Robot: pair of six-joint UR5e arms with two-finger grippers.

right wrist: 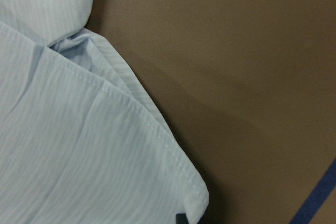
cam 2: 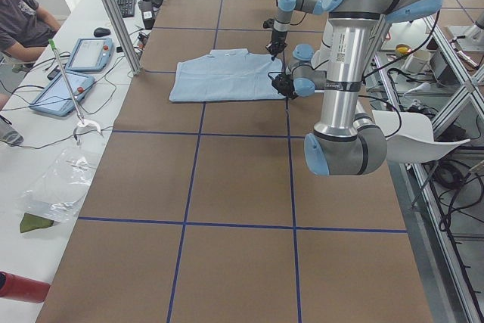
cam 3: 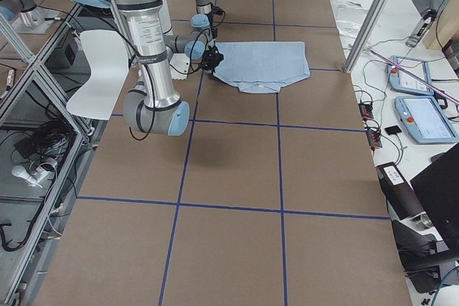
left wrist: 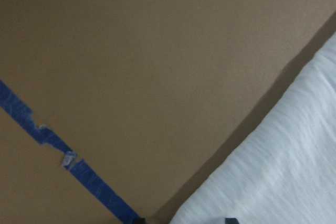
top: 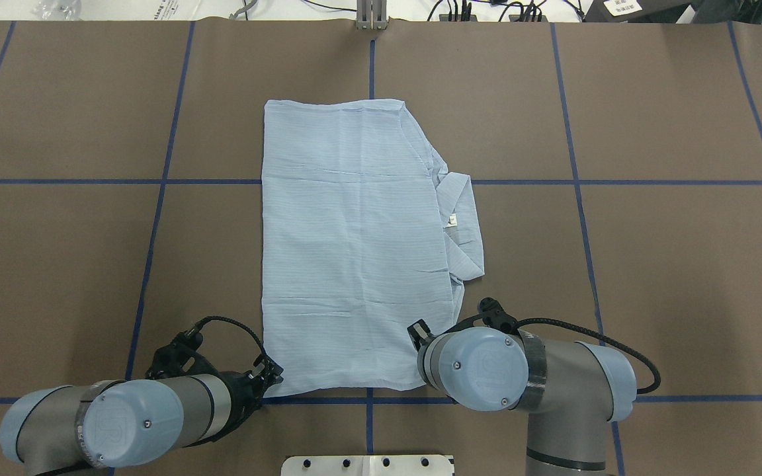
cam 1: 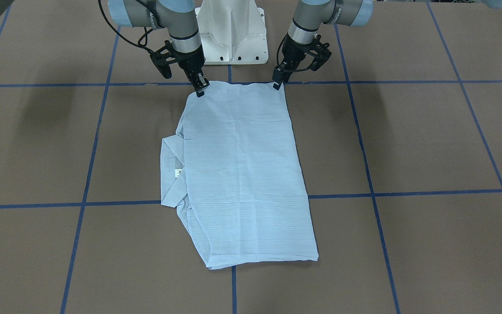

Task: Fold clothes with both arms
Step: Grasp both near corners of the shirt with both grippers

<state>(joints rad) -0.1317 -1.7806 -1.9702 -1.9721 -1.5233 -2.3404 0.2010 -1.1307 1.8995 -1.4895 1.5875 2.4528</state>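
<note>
Shirt (cam 1: 242, 174): pale blue with fine stripes, folded into a long rectangle. It lies flat on the middle of the table (cam 1: 408, 139), straight out from the white base (cam 1: 233, 39).
Collar (top: 462, 225): pokes out from the fold along the shirt's edge on my robot's right side, with a small white label (top: 452, 221) just inside it.
Tape (cam 1: 408, 193): blue lines grid the brown tabletop. The shirt lies across one cross line, and its edge nearest the robot sits close to another.
Left gripper (cam 1: 278, 83): down at the shirt's near corner on the left side. My wrist camera shows two dark fingertips a little apart at the bottom of the frame with the cloth's corner between them, so I read it as slightly spread.
Right gripper (cam 1: 200, 89): down at the other near corner, tips against the cloth. One dark tip shows by the hemmed corner in the wrist view, and the fingers are pinching it.
Arms: the left arm (top: 123, 423) and right arm (top: 487, 370) reach down on either side of the base.
Sidelines: a seated person (cam 2: 19, 17) at the bench beside the table, with two tablets (cam 2: 89, 54) near them.
</note>
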